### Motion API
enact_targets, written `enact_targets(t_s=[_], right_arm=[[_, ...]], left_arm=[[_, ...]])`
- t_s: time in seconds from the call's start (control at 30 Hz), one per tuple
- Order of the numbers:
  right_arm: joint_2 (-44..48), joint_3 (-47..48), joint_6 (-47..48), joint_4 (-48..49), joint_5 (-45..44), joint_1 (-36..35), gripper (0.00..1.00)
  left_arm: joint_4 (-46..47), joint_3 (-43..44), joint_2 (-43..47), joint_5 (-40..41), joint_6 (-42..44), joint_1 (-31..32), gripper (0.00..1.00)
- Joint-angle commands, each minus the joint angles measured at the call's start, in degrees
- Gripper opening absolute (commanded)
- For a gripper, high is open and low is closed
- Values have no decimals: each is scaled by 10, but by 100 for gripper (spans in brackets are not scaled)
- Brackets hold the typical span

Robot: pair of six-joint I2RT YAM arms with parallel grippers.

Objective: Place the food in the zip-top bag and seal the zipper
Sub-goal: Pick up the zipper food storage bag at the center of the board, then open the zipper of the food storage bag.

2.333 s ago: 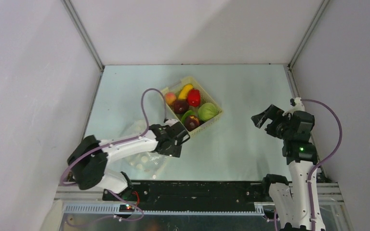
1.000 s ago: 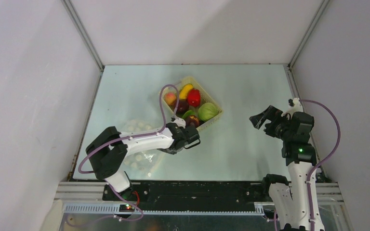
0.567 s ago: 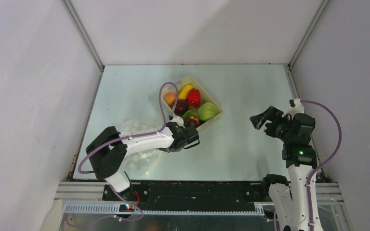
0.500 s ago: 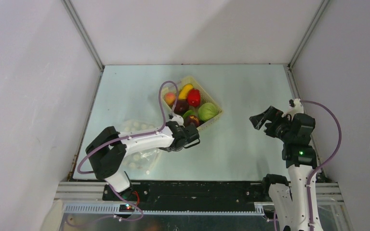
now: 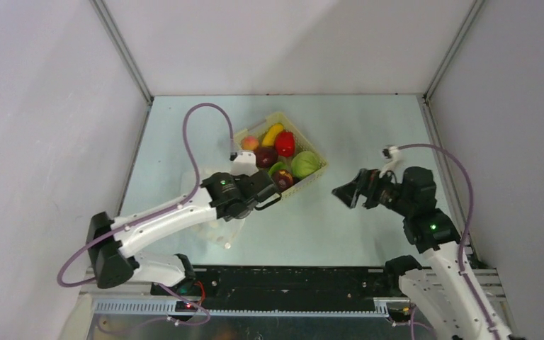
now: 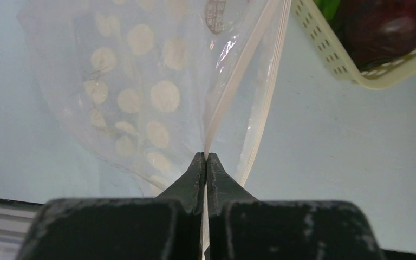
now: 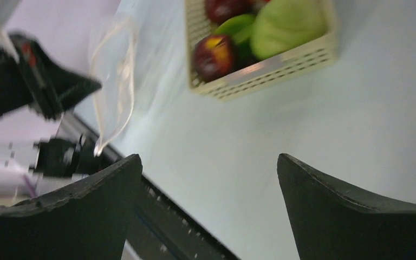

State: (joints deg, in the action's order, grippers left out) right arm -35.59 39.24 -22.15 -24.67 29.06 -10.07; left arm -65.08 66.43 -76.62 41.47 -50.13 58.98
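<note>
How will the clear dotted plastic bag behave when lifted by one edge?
Probably floppy: the clear dotted plastic bag hangs crinkled from the shut left gripper. Likely light: a pinch on its mouth edge holds it. Its mouth may sag closed.

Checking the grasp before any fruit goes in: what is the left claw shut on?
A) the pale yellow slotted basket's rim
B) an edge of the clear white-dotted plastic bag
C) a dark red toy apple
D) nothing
B: in the left wrist view the left claw is pinched shut on the edge of the clear white-dotted plastic bag.
</note>
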Motion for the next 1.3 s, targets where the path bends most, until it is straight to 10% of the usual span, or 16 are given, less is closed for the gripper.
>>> enact_targets(t_s=[0.0,0.3,1.0,1.27], right_arm=[[-27,28,-22,50,-116,-159,100],[-212,64,-84,219,-353,-477,99],[-493,192,-153,304,-371,-537,69],[-491,193,-129,284,-375,-548,8]], left_arm=[[10,17,58,-29,-13,6,0],[73,-8,148,-80,6,6,0],[94,-51,208,-103,-2,8,0],[71,-50,226,-71,-17,9,0]])
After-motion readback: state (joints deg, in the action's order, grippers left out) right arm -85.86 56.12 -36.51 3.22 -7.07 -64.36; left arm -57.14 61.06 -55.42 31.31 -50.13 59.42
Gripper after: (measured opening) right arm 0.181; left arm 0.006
